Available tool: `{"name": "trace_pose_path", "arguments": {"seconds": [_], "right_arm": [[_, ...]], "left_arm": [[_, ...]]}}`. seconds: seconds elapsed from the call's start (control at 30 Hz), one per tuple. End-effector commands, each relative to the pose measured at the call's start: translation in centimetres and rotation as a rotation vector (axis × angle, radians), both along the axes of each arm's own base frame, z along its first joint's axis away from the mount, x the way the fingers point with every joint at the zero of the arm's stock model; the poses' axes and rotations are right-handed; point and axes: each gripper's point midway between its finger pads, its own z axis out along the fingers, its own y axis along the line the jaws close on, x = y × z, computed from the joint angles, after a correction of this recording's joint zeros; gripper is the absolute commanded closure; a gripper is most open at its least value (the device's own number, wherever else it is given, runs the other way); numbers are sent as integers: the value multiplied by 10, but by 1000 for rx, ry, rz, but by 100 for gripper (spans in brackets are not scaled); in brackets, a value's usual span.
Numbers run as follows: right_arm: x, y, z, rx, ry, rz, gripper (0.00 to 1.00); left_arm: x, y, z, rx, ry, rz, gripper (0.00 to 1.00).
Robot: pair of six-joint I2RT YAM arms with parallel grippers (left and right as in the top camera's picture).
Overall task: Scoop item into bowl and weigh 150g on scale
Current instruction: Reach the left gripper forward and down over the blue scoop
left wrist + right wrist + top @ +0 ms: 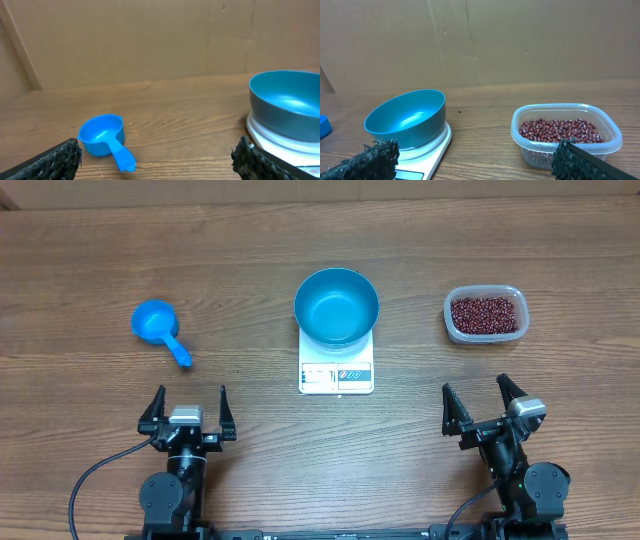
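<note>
Beans, small and dark red-brown [486,313], lie heaped in a clear rectangular plastic tub [480,339], right of the round glossy blue bowl [336,305]. The bowl sits empty on the flat white square scale [336,377]. A small blue handled scoop [158,323] lies far left, well apart from the tub.

Left gripper [191,393] and right gripper [475,385]: jaws wide apart, holding nothing.

Risks:
- a loaded scoop spilling in transit
- a nudged bowl shifting on the scale and spoiling the reading
- the light tub sliding under the scoop

The overhead view shows the whole layout, but the display is unreadable. The right wrist view shows the tub part-filled. The left wrist view shows the scoop empty and no tub.
</note>
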Motion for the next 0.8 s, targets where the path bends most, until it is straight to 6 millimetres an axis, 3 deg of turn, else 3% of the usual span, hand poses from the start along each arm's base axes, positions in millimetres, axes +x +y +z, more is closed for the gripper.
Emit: {"name": "trace_pose_path", "arguments": {"seconds": [0.0, 0.47, 0.77], "right_arm": [[0, 0, -2, -1, -3, 1, 0], [0, 0, -2, -1, -3, 1, 0], [0, 0, -2, -1, -3, 1, 0]], "left_arm": [[-5, 2, 29, -57, -64, 12, 0], [-9, -4, 76, -81, 4, -20, 0], [26, -22, 108, -76, 174, -116, 0]]}}
